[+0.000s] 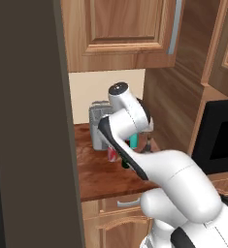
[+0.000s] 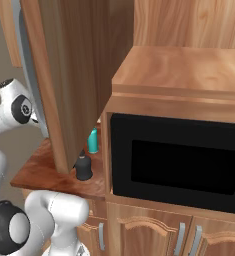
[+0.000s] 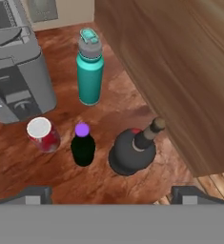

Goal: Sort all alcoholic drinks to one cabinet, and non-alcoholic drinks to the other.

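Note:
In the hand view I look down on four drinks on the wooden counter [image 3: 108,112]. The teal bottle [image 3: 89,71] with a grey cap stands farthest up. Below it stand the red soda can [image 3: 43,134], the slim dark-green bottle with a purple cap [image 3: 83,145] and the squat black bottle [image 3: 132,150] with a thin neck. My gripper [image 3: 113,196] hovers above them, open and empty, its fingertips [image 3: 35,195] wide apart at the bottom. The teal bottle [image 2: 92,141] and the black bottle [image 2: 83,167] also show in the right base view, and the teal bottle [image 1: 134,141] and the can [image 1: 112,154] in the left base view.
A grey toaster [image 3: 15,71] stands left of the drinks. A wooden side panel [image 3: 180,71] rises close on their right, housing a black microwave [image 2: 179,160]. An upper cabinet [image 1: 120,29] hangs above the counter. A tall wooden panel [image 2: 64,75] stands just left of the bottles in the right base view.

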You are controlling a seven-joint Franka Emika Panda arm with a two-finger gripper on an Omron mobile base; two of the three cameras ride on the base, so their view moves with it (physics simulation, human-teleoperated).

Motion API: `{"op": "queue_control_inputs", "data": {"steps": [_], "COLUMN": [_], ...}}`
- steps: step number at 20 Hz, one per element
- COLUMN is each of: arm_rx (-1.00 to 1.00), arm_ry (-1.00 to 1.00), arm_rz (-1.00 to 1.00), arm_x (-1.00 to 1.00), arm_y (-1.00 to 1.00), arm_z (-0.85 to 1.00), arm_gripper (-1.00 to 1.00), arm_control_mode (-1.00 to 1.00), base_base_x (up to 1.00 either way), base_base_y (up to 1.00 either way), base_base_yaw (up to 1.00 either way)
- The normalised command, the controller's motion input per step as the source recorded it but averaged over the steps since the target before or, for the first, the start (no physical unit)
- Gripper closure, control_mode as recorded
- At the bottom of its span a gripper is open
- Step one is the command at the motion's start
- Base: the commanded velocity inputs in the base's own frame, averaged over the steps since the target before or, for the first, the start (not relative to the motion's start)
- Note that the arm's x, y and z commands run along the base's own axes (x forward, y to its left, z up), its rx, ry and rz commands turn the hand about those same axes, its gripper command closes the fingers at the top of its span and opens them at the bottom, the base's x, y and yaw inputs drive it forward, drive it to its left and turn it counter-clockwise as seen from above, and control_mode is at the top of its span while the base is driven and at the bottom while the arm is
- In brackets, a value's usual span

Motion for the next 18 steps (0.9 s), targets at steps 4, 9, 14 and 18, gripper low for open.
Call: {"op": "queue_control_inputs", "data": {"steps": [4,9,14,18], "arm_rx": [-0.07,-0.07,-0.08,-0.07], "arm_ry": [0.00,-0.01,-0.08,-0.08], "arm_rz": [-0.16,-0.14,-0.16,-0.16], "arm_x": [0.00,0.01,0.01,0.05], "arm_y": [0.22,0.15,0.02,0.01], "arm_z": [-0.26,-0.26,-0.28,-0.25], "arm_gripper": [-1.00,-1.00,-1.00,-1.00], "arm_control_mode": [-1.00,-1.00,-1.00,-1.00], "base_base_x": [0.00,0.00,0.00,0.00], "base_base_y": [0.00,0.00,0.00,0.00], "base_base_yaw": [0.00,0.00,0.00,0.00]}}
